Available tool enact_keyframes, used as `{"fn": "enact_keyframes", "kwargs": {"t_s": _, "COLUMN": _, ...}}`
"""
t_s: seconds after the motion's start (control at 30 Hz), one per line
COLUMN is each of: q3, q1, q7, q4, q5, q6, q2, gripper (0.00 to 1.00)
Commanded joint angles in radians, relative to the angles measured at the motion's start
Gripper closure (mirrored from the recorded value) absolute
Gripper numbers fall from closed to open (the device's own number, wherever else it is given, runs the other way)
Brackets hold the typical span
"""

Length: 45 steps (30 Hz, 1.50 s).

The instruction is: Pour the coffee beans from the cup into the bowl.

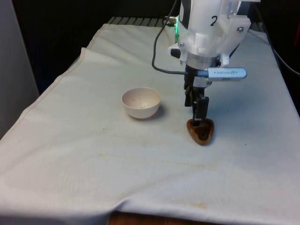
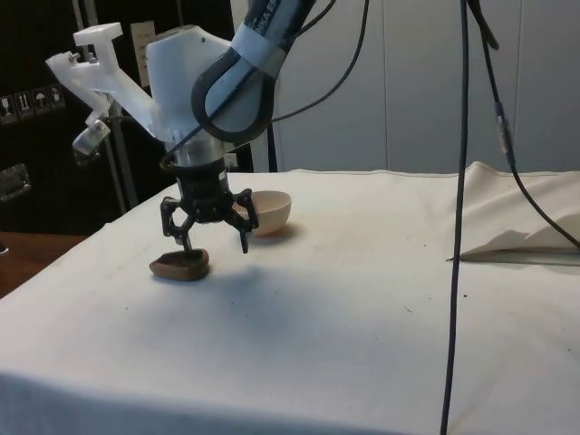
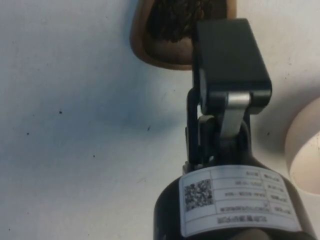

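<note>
— How's the tool [image 2: 212, 237] sitting?
— I see it spread wide, grasping nothing, low over the brown cup [image 1: 200, 131]; one finger [image 3: 230, 60] hides part of the beans.
— The bowl [image 1: 141, 102]?
— Near the cup on the worktop [image 1: 93, 154], apart from it; the wrist view cuts off most of it.

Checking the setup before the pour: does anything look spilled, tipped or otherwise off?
Nothing looks spilled except a few dark crumbs on the cloth. The brown cup sits upright on the cloth with its beans inside, the white bowl stands apart and empty, and the gripper is open, low over the cup.

white cloth [image 1: 93, 164], black curtains [image 1: 56, 28], dark cabinets [image 2: 36, 136]
</note>
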Motion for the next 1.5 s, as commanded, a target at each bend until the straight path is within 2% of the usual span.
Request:
{"fn": "enact_keyframes", "kwargs": {"t_s": 0.0, "q3": -0.011, "q1": 0.009, "q7": 0.025, "q4": 0.003, "q5": -0.006, "q6": 0.009, "q2": 0.001, "gripper": 0.00}}
{"fn": "enact_keyframes", "kwargs": {"t_s": 0.07, "q3": -0.011, "q1": 0.009, "q7": 0.032, "q4": 0.004, "q5": -0.006, "q6": 0.010, "q2": 0.001, "gripper": 0.05}}
{"fn": "enact_keyframes", "kwargs": {"t_s": 0.23, "q3": -0.012, "q1": 0.010, "q7": 0.043, "q4": 0.004, "q5": -0.007, "q6": 0.010, "q2": 0.000, "gripper": 0.34}}
{"fn": "enact_keyframes", "kwargs": {"t_s": 0.27, "q3": -0.001, "q1": 0.000, "q7": 0.023, "q4": 0.004, "q5": 0.000, "q6": 0.000, "q2": 0.000, "gripper": 0.40}}
{"fn": "enact_keyframes", "kwargs": {"t_s": 0.3, "q3": -0.012, "q1": 0.010, "q7": 0.045, "q4": 0.005, "q5": -0.008, "q6": 0.011, "q2": 0.000, "gripper": 0.45}}
{"fn": "enact_keyframes", "kwargs": {"t_s": 0.5, "q3": -0.012, "q1": 0.010, "q7": 0.050, "q4": 0.005, "q5": -0.008, "q6": 0.011, "q2": 0.000, "gripper": 0.78}}
{"fn": "enact_keyframes", "kwargs": {"t_s": 0.53, "q3": -0.012, "q1": 0.010, "q7": 0.051, "q4": 0.005, "q5": -0.008, "q6": 0.011, "q2": 0.000, "gripper": 0.84}}
{"fn": "enact_keyframes", "kwargs": {"t_s": 0.57, "q3": -0.012, "q1": 0.010, "q7": 0.052, "q4": 0.005, "q5": -0.008, "q6": 0.011, "q2": 0.000, "gripper": 0.97}}
{"fn": "enact_keyframes", "kwargs": {"t_s": 0.6, "q3": -0.002, "q1": 0.000, "q7": 0.033, "q4": 0.005, "q5": 0.000, "q6": 0.000, "q2": 0.000, "gripper": 1.00}}
{"fn": "enact_keyframes", "kwargs": {"t_s": 0.63, "q3": -0.011, "q1": 0.009, "q7": 0.050, "q4": 0.005, "q5": -0.007, "q6": 0.009, "q2": 0.000, "gripper": 1.00}}
{"fn": "enact_keyframes", "kwargs": {"t_s": 0.93, "q3": -0.002, "q1": 0.000, "q7": 0.032, "q4": 0.005, "q5": 0.000, "q6": -0.003, "q2": 0.000, "gripper": 1.00}}
{"fn": "enact_keyframes", "kwargs": {"t_s": 1.1, "q3": -0.004, "q1": 0.001, "q7": 0.036, "q4": 0.008, "q5": 0.001, "q6": -0.004, "q2": 0.001, "gripper": 1.00}}
{"fn": "enact_keyframes", "kwargs": {"t_s": 1.2, "q3": -0.002, "q1": 0.001, "q7": 0.032, "q4": 0.004, "q5": 0.003, "q6": -0.028, "q2": -0.020, "gripper": 1.00}}
{"fn": "enact_keyframes", "kwargs": {"t_s": 1.23, "q3": -0.003, "q1": 0.000, "q7": 0.031, "q4": 0.009, "q5": 0.000, "q6": -0.017, "q2": -0.006, "gripper": 1.00}}
{"fn": "enact_keyframes", "kwargs": {"t_s": 1.47, "q3": -0.002, "q1": 0.003, "q7": 0.030, "q4": 0.007, "q5": -0.001, "q6": -0.096, "q2": -0.054, "gripper": 1.00}}
